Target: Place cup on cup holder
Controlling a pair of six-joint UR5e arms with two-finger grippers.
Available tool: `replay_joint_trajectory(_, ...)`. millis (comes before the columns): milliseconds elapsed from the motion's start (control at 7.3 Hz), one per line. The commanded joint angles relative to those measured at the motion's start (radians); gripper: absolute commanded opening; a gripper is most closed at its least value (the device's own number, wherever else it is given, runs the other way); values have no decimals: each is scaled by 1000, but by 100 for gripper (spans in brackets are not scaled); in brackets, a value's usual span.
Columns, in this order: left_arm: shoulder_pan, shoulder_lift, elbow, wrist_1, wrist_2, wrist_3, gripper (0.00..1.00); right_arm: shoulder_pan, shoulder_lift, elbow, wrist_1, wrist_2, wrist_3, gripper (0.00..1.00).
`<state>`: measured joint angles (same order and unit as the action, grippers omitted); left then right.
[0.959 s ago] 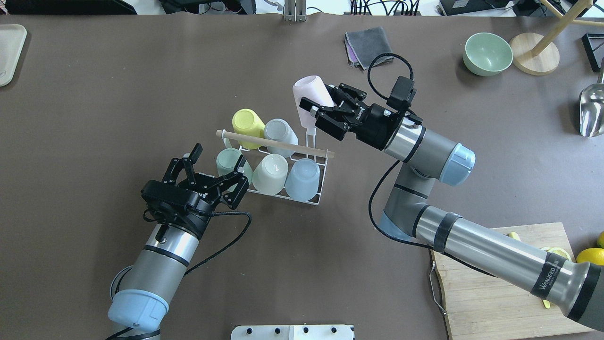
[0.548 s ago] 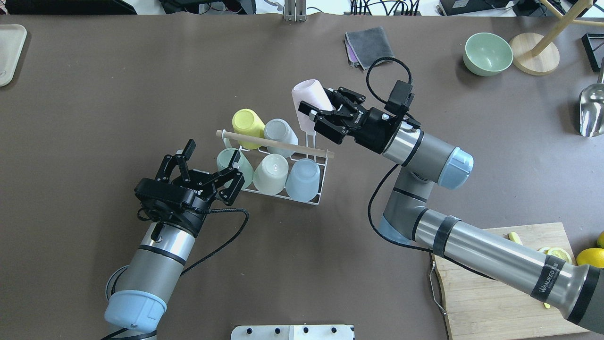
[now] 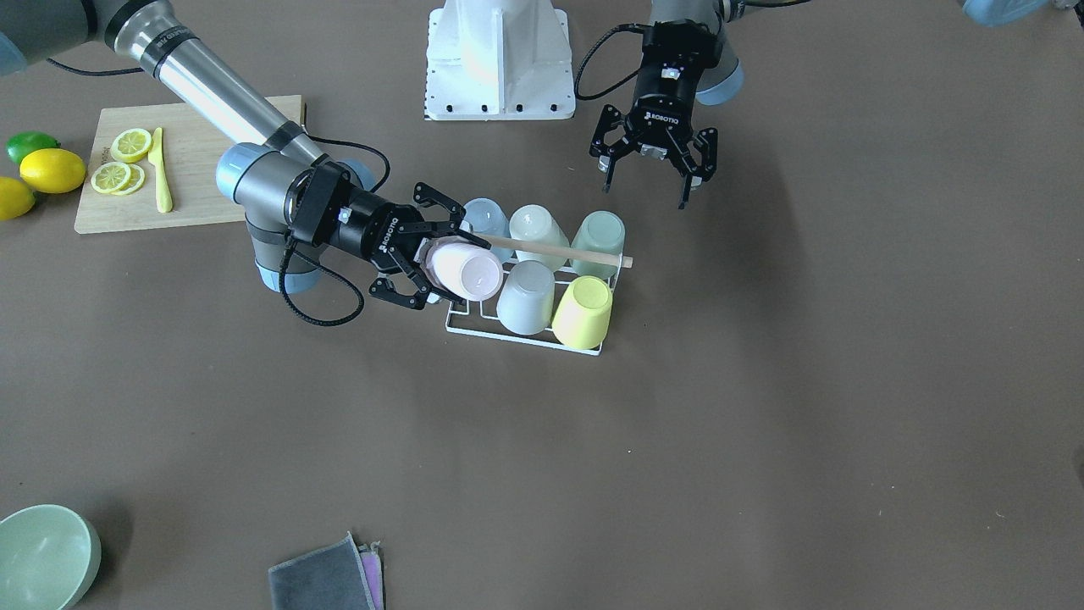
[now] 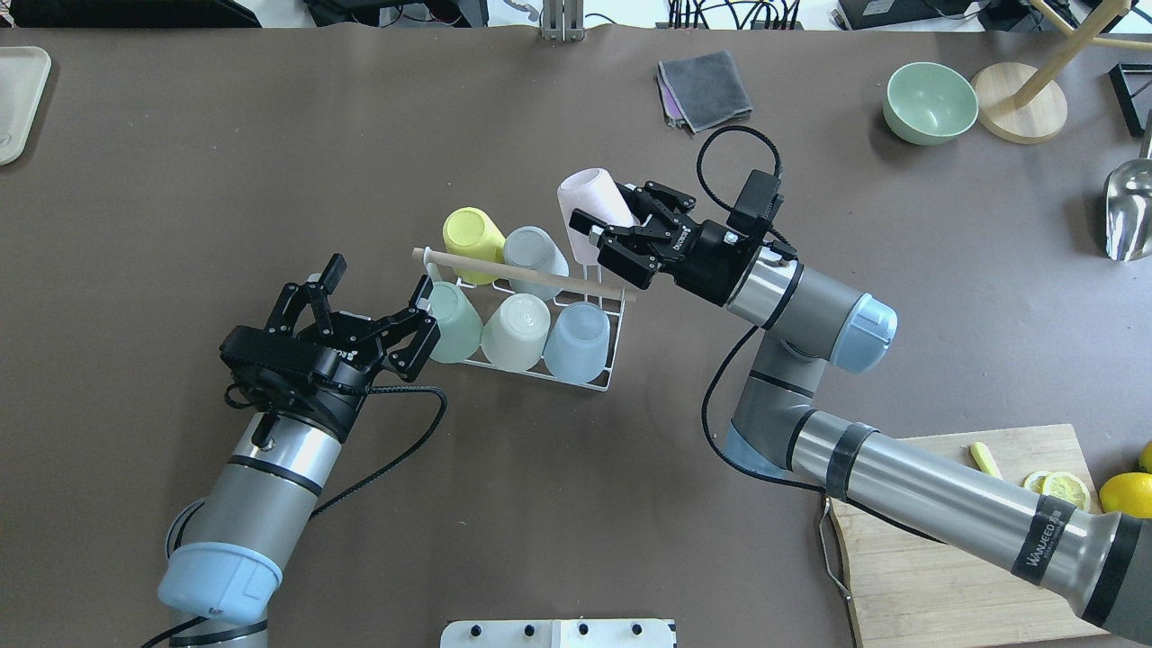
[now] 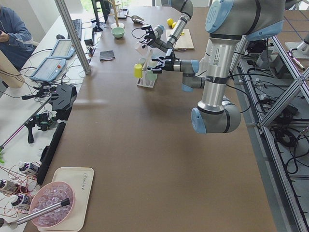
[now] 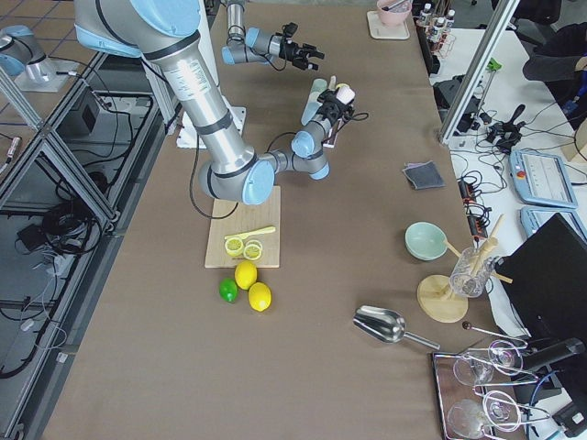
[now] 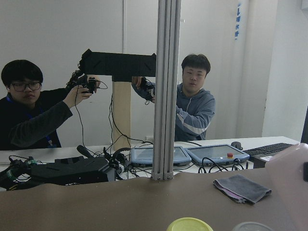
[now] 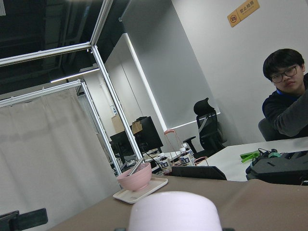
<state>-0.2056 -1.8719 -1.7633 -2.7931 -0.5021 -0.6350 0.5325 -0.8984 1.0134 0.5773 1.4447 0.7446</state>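
1. Left of the cup holder (image 4: 576, 283) we see the left gripper (image 4: 378, 281). Its fingers are spread wide and it has nothing in them. It hangs near the holder's left end, by the green cup (image 4: 450, 310).
2. The holder has five cups on it, upside down. One spot is bare, at the holder's right end on the side away from the robot.
3. Over that spot is the pink cup (image 4: 589, 193). It is tipped, with its mouth toward the holder. It is not on its prong (image 4: 587, 265) yet.
4. Right of the holder, the right gripper (image 4: 612, 209) squeezes the pink cup by its sides.
5. We think the cup could miss the prong if it comes down crooked.
6. It could bump the wooden rod or the grey cup (image 4: 533, 252) and push the light holder over.
7. If the fingers let go too soon, the cup could fall beside the holder.
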Motion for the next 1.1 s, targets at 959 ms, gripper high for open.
replay_joint_trajectory(959,-470,-87,-74,706,-707,-211,99,-25,7,-15,1,-4,-2,0)
